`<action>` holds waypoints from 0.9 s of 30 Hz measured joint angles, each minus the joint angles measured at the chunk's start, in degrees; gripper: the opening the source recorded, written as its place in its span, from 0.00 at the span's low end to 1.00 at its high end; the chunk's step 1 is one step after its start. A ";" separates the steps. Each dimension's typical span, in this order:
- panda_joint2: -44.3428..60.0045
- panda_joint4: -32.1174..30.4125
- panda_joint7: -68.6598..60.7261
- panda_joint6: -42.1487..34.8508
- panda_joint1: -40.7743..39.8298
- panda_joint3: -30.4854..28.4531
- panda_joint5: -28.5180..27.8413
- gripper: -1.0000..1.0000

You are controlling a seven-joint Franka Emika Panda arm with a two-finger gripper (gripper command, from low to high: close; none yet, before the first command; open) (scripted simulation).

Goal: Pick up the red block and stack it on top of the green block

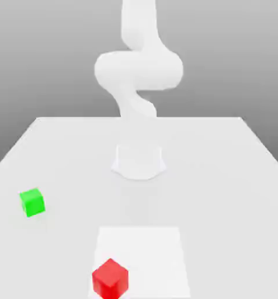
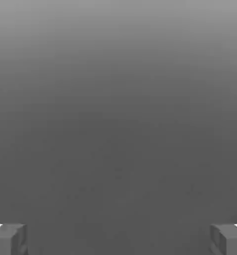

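The gripper [image 2: 118,239] stands wide open with nothing between its fingers: in the hand view the two grey fingertips [image 2: 8,239] sit far apart against a plain grey surface, and neither block is near them. In the exterior view the white arm [image 1: 138,70] rises at the back of the table [image 1: 223,175], curling over a round white base [image 1: 139,162].

Going from the exterior view's left to its right, the green block [image 1: 32,202] comes first. It lies on the table toward the left edge, well apart from the arm's base and nearer the camera than it. It is a small cube with smooth, plain, bright green faces, so it has no long axis; it sits flat, turned slightly so that one vertical edge faces toward the camera.

Next is the red block [image 1: 110,278], close to the front edge, just left of centre and well apart from the green block. It rests on the near left part of a paler square patch [image 1: 147,245] on the tabletop. It too is a smooth plain cube, bright red, sitting flat and turned corner-on to the camera. It looks a little larger than the green one.
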 joint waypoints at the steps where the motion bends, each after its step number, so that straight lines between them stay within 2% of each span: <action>1: 2.26 -0.33 1.49 0.82 -0.99 0.69 -0.35 0.50; 9: 19.13 -2.70 13.40 6.71 -6.71 4.33 -3.95 0.50; 16: 33.70 -4.77 23.18 11.85 -9.27 4.88 -6.34 0.50; 27: 55.76 -7.34 32.00 21.66 -10.87 4.45 -2.99 0.50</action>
